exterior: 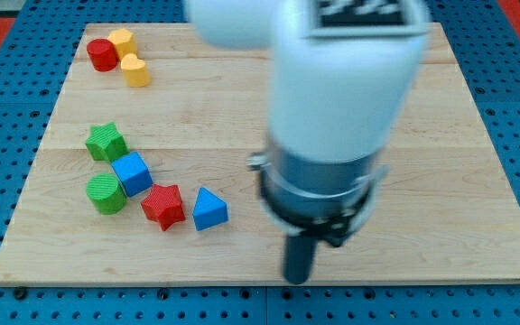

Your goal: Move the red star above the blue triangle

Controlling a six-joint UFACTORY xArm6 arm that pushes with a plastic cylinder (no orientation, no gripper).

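In the camera view, the red star (163, 206) lies near the board's lower left part, just beside the blue triangle (209, 209), on its left; whether the two touch I cannot tell. On the star's upper left sits a blue cube (133, 173), very close or touching. A green cylinder (106, 194) and a green star (106, 142) are further to the left.

My tip (297, 278) is near the view's bottom edge, well apart from the triangle, on its right. There is no gripper here, only the rod, so nothing is held or clamped.

The star looks small, light and rigid, so I judge it slides easily on the smooth wood (477, 153). Its points can make it turn if pushed off-centre. I think the best contact is low on its bottom side, in a notch between two points, pushing toward the view's top, then right.
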